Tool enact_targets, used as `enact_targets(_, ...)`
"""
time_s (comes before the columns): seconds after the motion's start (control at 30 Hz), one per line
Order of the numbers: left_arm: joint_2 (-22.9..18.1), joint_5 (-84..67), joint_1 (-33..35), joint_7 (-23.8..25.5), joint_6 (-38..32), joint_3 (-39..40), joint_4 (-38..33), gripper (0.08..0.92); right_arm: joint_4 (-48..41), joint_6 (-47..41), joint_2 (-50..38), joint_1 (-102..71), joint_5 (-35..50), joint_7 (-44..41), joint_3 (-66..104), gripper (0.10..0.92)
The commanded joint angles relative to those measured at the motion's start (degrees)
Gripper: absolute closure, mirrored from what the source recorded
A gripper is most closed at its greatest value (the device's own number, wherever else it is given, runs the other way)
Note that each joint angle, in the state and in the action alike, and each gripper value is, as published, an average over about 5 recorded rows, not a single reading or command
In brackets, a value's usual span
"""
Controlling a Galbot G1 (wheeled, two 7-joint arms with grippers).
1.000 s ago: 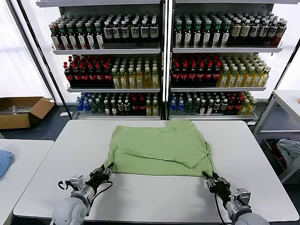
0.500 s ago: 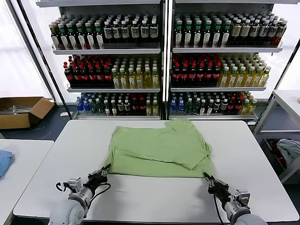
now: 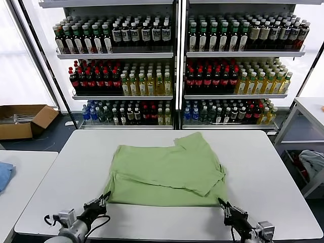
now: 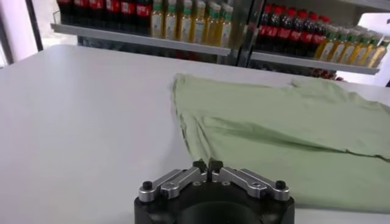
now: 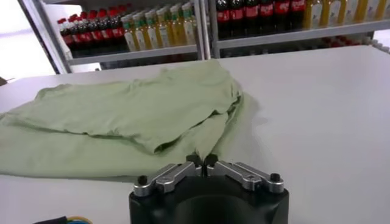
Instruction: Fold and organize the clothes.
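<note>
One light green shirt [image 3: 167, 169] lies spread on the white table [image 3: 61, 167], plain side up, with one layer folded over toward the right. My left gripper [image 3: 107, 195] is shut on the shirt's near left corner, low over the table, short of its front edge. At the near right corner my right gripper [image 3: 221, 203] is shut on the hem. In the left wrist view the closed gripper [image 4: 207, 164] meets the shirt [image 4: 280, 128] at its edge. The right wrist view shows the closed right gripper [image 5: 203, 161] at the shirt's [image 5: 122, 122] hem.
Shelves of bottles [image 3: 177, 66] stand behind the table. A cardboard box [image 3: 23, 119] sits on the floor at the far left. A blue cloth [image 3: 4, 174] lies on a side table to the left. Another table [image 3: 309, 109] and a bin of cloth [image 3: 311, 162] are to the right.
Both grippers have pulled back toward the table's front edge, and the shirt has slid with them toward me. Its near edge now lies closer to the front.
</note>
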Motion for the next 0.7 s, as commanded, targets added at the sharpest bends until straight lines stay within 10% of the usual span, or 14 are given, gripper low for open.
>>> enact_targets(0.03,-2.2,2.0,16.1,1.2,1.4,-7.1,-10.3,0.905,6.8,2.1,0.2,-11.3,-5.1,0.1,0.6,0.896)
enact_targets(0.33,-1.4,2.8,16.3,2.6,2.8,-8.8,-14.1,0.898,4.9,3.4,-1.1,-5.0,-2.1,1.0,1.4,0.753)
enact_targets(0.7,6.0,-3.0,6.2,1.1,2.3,-10.6,-11.8,0.629,0.5,1.5,-8.0,11.9,7.9,-2.2,3.0,0.450)
